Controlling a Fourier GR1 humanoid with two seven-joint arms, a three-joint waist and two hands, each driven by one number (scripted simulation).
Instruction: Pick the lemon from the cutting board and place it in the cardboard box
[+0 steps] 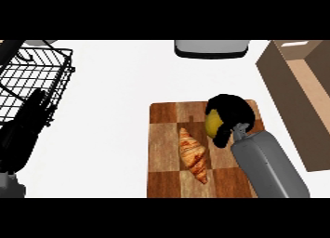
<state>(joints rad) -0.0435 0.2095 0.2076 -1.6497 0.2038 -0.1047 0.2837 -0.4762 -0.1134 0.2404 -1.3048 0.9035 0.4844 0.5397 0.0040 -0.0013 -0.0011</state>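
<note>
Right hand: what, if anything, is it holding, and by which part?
The right hand is curled over the lemon from above and the right; only the lemon's left side shows, over the cutting board.

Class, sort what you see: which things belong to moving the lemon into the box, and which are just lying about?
Belong to the job: yellow lemon, right hand curled round it, wooden checkered cutting board, brown cardboard box.

Lying about: golden croissant, black wire rack, grey appliance.

No readable text, labels or nos. anywhere on the worktop (119,93). Cardboard box (301,97) and cutting board (168,153): both unmarked, no brand.
</note>
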